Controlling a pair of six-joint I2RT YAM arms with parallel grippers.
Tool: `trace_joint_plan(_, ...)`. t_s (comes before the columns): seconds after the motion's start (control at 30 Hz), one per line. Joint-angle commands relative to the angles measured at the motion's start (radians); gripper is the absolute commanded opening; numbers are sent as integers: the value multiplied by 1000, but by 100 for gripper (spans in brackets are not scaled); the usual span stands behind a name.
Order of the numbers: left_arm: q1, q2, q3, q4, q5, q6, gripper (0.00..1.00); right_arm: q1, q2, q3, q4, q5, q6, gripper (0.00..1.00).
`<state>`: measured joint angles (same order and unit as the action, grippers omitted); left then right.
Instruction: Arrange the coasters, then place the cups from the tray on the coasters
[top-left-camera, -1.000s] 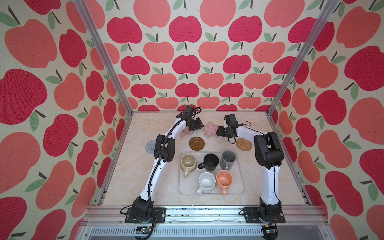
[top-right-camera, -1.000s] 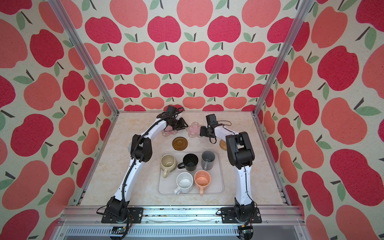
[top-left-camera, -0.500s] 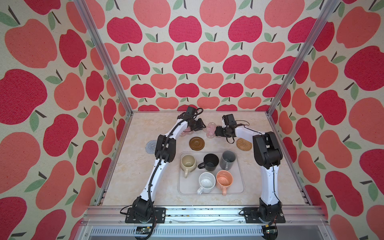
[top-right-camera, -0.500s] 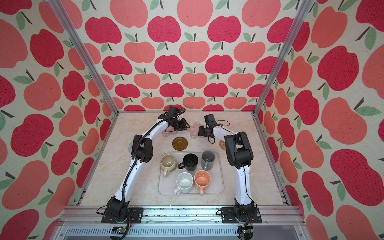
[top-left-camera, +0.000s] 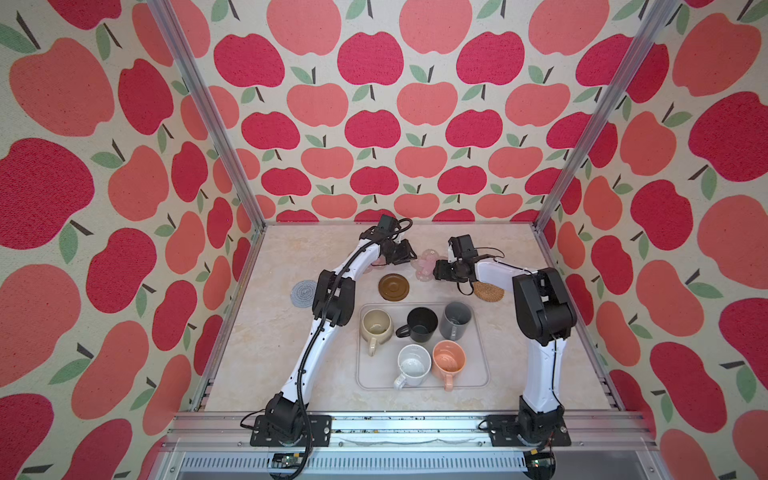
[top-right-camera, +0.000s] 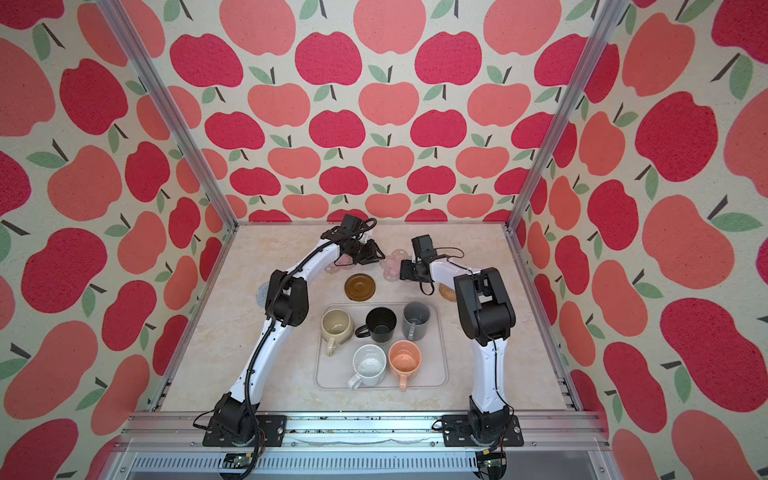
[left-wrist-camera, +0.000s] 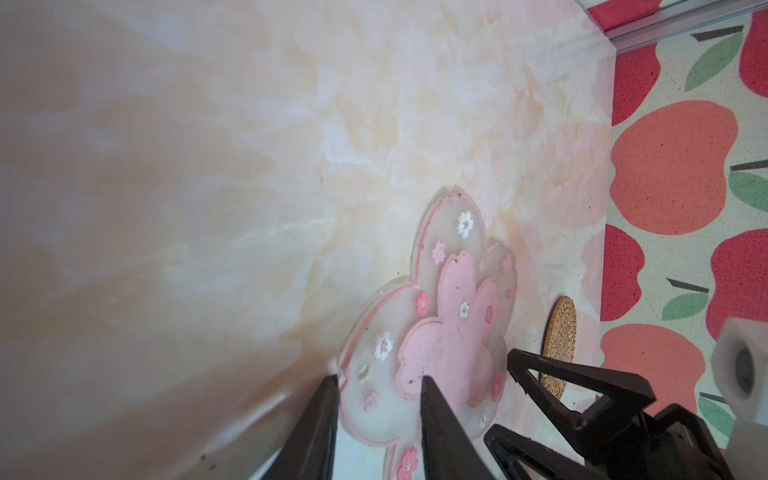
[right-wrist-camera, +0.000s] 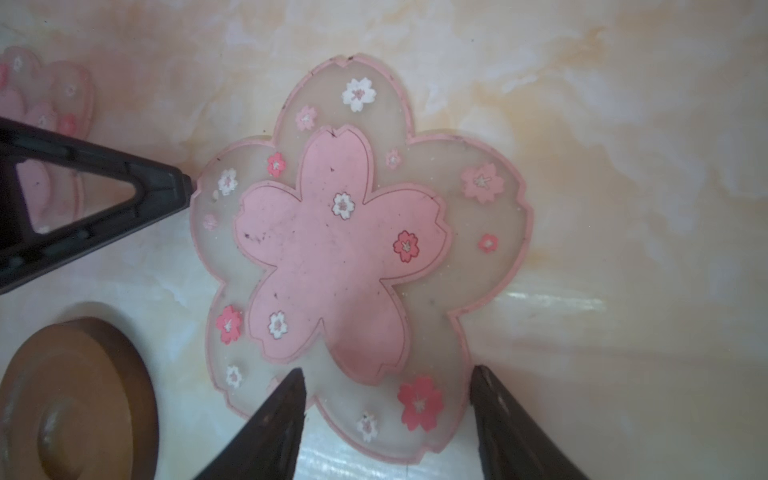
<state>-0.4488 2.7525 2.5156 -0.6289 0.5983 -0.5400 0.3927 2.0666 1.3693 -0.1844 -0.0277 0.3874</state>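
Note:
A pink flower coaster lies flat on the table, between both grippers in both top views. My left gripper is open, one tip at a petal's edge and the other on the pink centre. My right gripper is open astride the opposite petal. A second pink coaster lies partly under the left arm. The brown wooden coaster, grey crocheted coaster and rattan coaster lie nearby. On the tray stand the cream, black, grey, white and peach cups.
Apple-patterned walls with metal corner posts close in the marble tabletop on three sides. The right arm's elbow stands just right of the tray, the left arm's elbow just left of it.
My left gripper has shifted a little to the right onto the flower coaster. The right gripper has edged slightly back toward my base. Neither gripper's opening has changed.

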Motion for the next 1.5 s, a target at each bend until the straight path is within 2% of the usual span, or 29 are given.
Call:
trace_joint_plan(0.0, -24, -13, -77, -94, -14, 20, 35, 8, -25, -47, -82, 24, 2, 66)
trace_joint_plan(0.23, -50, -64, -157, -91, -14, 40, 35, 8, -59, -86, -90, 53, 15, 66)
trace_joint_plan(0.7, -90, -86, -170, -150, -6, 68, 35, 9, -166, -208, -109, 125, 57, 67)
trace_joint_plan(1.47, -115, -109, -190, -152, -3, 69, 35, 8, -224, -259, -105, 131, 68, 66)
